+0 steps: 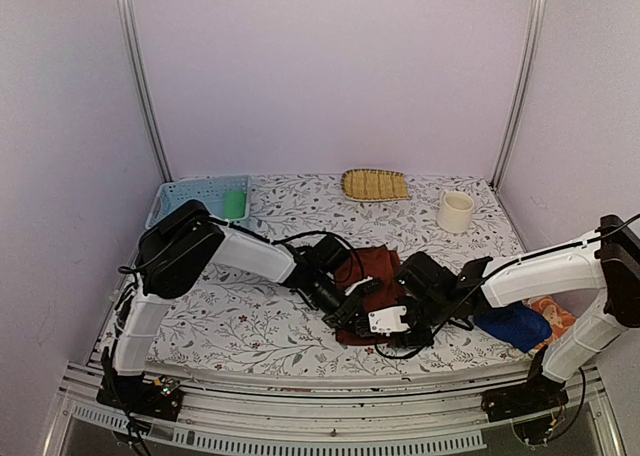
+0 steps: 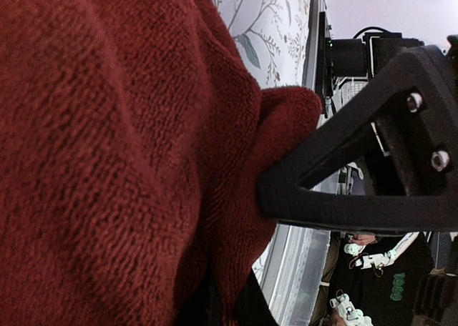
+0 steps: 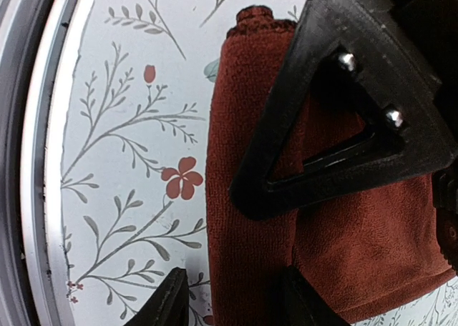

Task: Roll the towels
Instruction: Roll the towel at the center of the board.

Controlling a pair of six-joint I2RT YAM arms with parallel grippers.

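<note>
The dark reddish-brown towel (image 1: 378, 264) lies on the middle of the table (image 1: 250, 326), a little toward the near edge, with both arms meeting over its near side. In the right wrist view its near edge is doubled over into a thick fold running along the flowered table cover.

The left fingers (image 2: 343, 169) are closed, and a bunched fold of this towel bulges around them, pinched. The right fingers (image 3: 322, 126) stand apart: one rests on top of the fold, the other sits lower beside it, with cloth in the gap and no clamp on it.

The royal blue towel (image 1: 512, 326) lies at the right side of the table near the right arm's base, with the orange towel (image 1: 556, 314) just beside it and partly underneath. The bright green towel (image 1: 234, 204) sits inside the pale blue basket (image 1: 190, 196) at the far left corner. Along the far edge are a yellow woven tray (image 1: 374, 184) and, to its right, a cream cup (image 1: 455, 212).
</note>
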